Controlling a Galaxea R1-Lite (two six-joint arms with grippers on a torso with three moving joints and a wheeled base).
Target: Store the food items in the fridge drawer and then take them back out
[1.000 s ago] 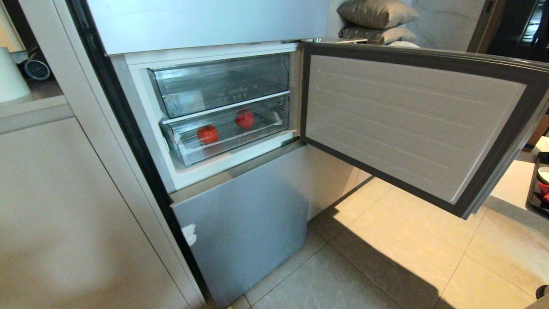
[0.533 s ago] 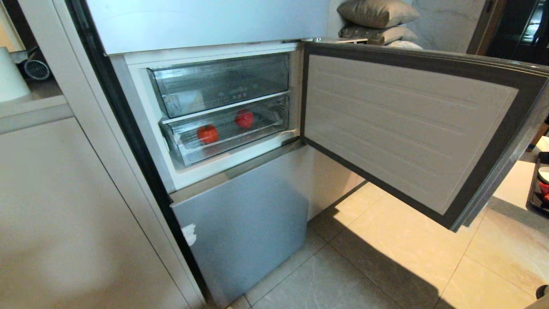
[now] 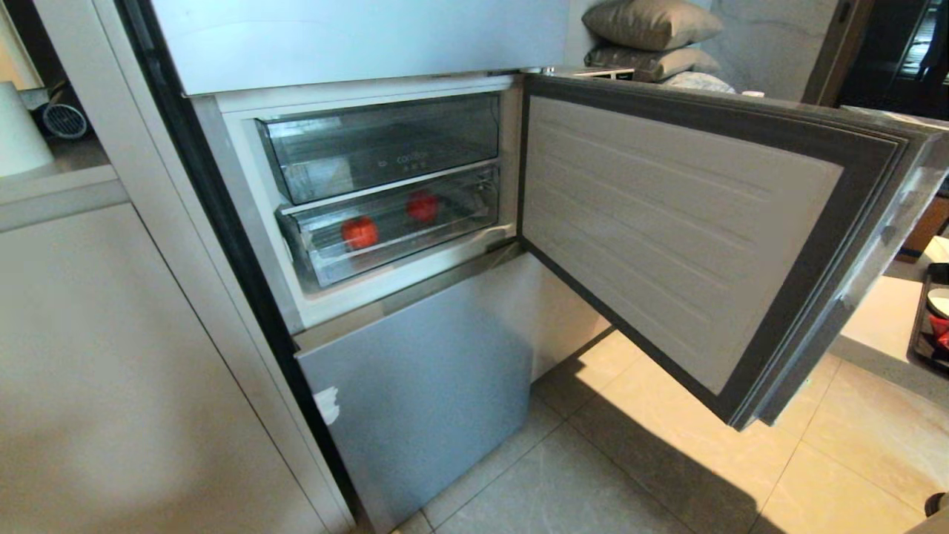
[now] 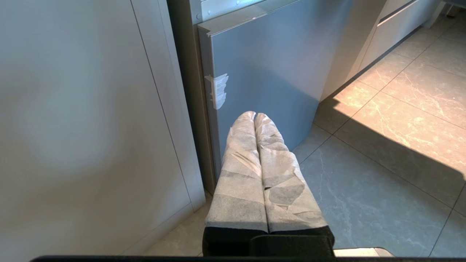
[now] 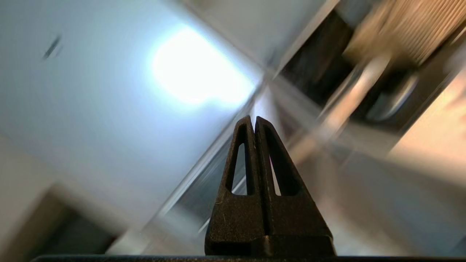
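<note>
The fridge (image 3: 356,44) filled the head view, its silver-grey lower door panel (image 3: 422,386) shut and its middle compartment standing open. The compartment door (image 3: 667,222) hung swung out to the robot's right, white ribbed inner face showing inside a dark gasket frame. A pale cabinet side (image 3: 111,356) ran along the fridge's left, and tiled floor (image 3: 667,445) spread beneath the open door. Inside the compartment a taller clear drawer (image 3: 378,144) sat above the fridge drawer (image 3: 393,230), the shallow transparent one, which was pushed in. Both food items lay in that shallow drawer, well apart: the orange-red fruit (image 3: 359,232) toward the front left, the red fruit (image 3: 422,206) further back and to the right.

Neither arm appeared in the head view. The left gripper (image 4: 254,115), its fingers wrapped in pale tape, was pressed fully closed on nothing; it hung low before the lower door panel, near a strip of white tape (image 4: 217,91) on the panel's edge, far below the fruits. The right gripper (image 5: 253,119), bare black fingers also fully together and empty, pointed at a blurred pale surface; its place relative to the drawer could not be told.
</note>
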